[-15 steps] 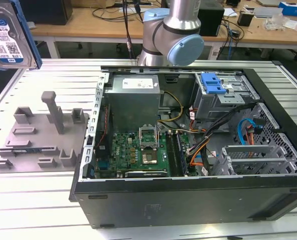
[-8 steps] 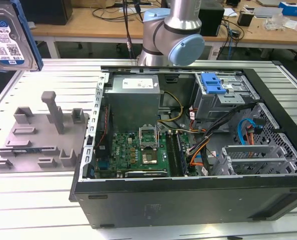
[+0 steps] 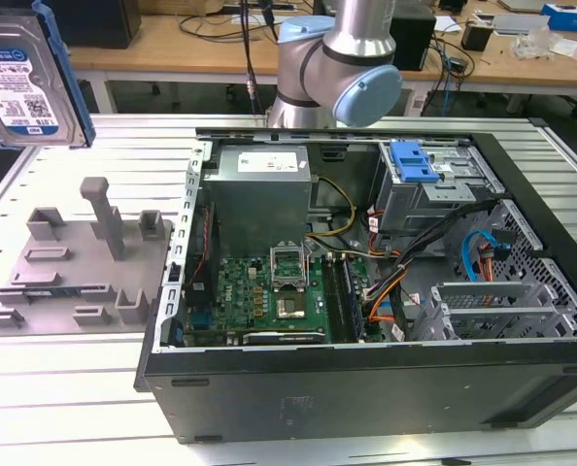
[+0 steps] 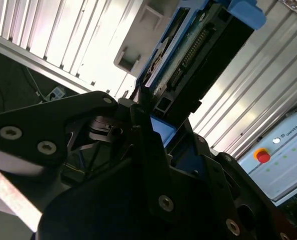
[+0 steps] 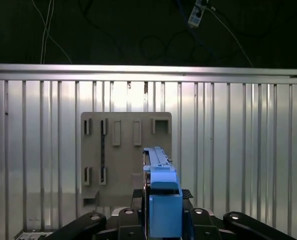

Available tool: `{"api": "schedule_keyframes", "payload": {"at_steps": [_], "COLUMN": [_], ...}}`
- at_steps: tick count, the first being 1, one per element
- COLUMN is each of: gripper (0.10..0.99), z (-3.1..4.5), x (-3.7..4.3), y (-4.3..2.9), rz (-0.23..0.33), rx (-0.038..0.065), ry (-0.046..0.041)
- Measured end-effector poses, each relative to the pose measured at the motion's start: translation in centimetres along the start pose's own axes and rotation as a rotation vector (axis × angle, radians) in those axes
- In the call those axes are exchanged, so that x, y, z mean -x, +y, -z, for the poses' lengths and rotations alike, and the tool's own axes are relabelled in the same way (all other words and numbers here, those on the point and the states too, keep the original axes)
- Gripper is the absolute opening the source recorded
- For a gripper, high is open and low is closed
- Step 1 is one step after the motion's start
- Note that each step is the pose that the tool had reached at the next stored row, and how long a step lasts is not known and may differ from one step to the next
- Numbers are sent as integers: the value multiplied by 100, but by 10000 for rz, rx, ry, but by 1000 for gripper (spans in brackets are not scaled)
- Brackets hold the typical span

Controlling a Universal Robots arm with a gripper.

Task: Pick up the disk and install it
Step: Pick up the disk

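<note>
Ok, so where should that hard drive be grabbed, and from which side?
Pinch the hard drive across its two broad flat faces, near one end, coming in along its length. It is thin and flat, so those faces give parallel surfaces. The gripper holds it that way now, edge-on, over its blue frame.

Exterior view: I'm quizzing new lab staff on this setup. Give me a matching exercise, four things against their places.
1 disk
2 grey fixture
3 blue latch
4 motherboard

A atop the drive cage
B up in the air, exterior view's left
C on the floor of the open case
D flat on the table

Pairs: 1-B, 2-D, 3-A, 4-C
</note>
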State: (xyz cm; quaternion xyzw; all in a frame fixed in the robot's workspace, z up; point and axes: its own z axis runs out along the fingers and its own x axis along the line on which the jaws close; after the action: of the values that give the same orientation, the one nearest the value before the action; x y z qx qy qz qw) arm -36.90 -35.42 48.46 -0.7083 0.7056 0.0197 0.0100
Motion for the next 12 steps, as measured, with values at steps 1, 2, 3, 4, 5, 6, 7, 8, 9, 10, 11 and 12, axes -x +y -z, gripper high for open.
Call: {"api": "schedule_keyframes", "payload": {"at_steps": [1,2,3,4,5,6,7,8,9,10,11,12], "gripper": [365,365,365,365,365,365,365,365,365,365,365,365], "z": [5,7,9,11,13,16,18,21,24,28,32,35], "x": [-54,-81,-114,-143,-170,-204,-240,-271,-294,-331,-358,-385], "y": [-52,-79,-111,-139,-166,-201,-240,-273,-300,-346,-384,-426], "rz": [3,2,0,1,2,1,0,2,1,-1,0,1], "rx": [9,13,17,20,22,27,29,31,33,36,43,49], "ry": [2,1,1,1,1,1,1,1,1,0,0,0]}}
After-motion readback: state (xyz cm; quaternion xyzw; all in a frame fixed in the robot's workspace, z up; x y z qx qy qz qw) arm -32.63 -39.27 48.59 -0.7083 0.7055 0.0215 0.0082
